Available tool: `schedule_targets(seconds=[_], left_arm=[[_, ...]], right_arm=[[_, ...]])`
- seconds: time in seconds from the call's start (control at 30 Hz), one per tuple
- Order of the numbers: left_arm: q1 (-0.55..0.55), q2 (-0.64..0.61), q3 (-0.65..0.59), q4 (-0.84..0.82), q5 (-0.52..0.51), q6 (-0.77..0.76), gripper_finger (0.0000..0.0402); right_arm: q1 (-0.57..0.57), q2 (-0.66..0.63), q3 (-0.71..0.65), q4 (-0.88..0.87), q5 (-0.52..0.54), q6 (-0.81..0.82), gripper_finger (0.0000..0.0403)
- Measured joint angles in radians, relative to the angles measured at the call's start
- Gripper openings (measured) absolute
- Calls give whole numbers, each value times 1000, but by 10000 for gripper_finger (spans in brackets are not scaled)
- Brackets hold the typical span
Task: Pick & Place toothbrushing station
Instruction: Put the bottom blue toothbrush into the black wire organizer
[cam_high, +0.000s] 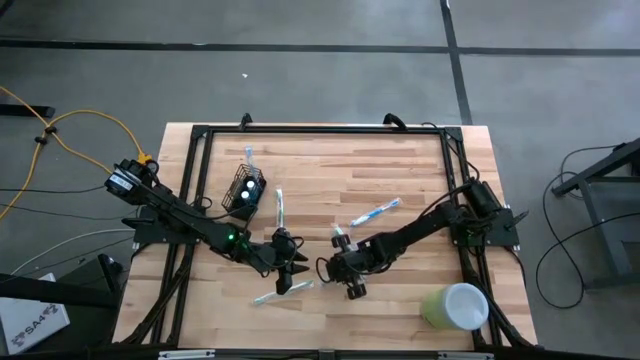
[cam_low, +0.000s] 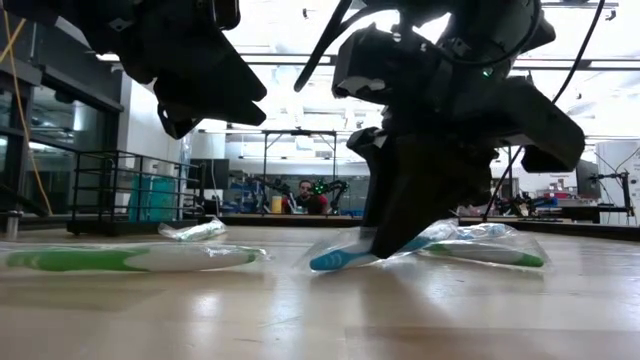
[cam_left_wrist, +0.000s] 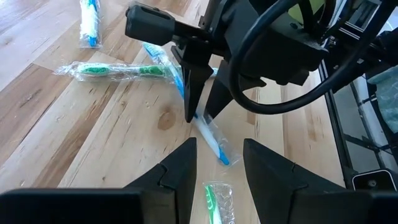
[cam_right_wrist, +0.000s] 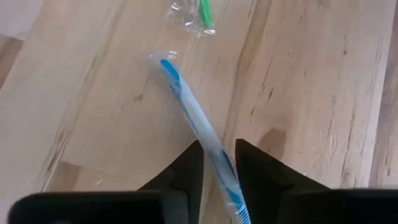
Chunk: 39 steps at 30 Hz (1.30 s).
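The toothbrushing station (cam_high: 245, 190), a small black wire-mesh holder, stands on the table at the far left with a wrapped toothbrush sticking out of it. A blue toothbrush (cam_right_wrist: 186, 106) in a clear wrapper lies flat on the wood near the table's middle front. My right gripper (cam_right_wrist: 219, 163) is down over it, still part open around it. My left gripper (cam_left_wrist: 217, 163) hovers open just left of it, above the end of a green wrapped toothbrush (cam_left_wrist: 217, 200). In the high view the two grippers (cam_high: 290, 270) (cam_high: 328, 268) nearly meet and hide the blue toothbrush. My right gripper has the blue toothbrush partway along its handle (cam_right_wrist: 211, 142), wrapper and all, between its two fingers (cam_left_wrist: 191, 93), not yet pinched. The fingers come steeply from above and stand across the handle. The toothbrush lies flat on the table (cam_low: 340, 258).
More wrapped toothbrushes lie about: a green one (cam_left_wrist: 118, 70) and a blue one (cam_high: 376, 212) to the right, one (cam_high: 279, 208) beside the holder, a green one (cam_high: 280, 293) near the front edge. A pale green cup (cam_high: 455, 305) lies at the near right. A black frame (cam_high: 320, 128) rims the table.
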Motion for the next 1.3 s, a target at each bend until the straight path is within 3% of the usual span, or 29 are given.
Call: schedule_targets(seconds=[0.3,0.83,1.3], left_arm=[[0,0,0,0,0,0,128],[0,0,0,0,0,0,128],[0,0,0,0,0,0,128]], right_arm=[[0,0,1,1,-24,0,14],[0,-6,1,-6,-15,-1,6],[66,-142,1,-134,133,-34,2]])
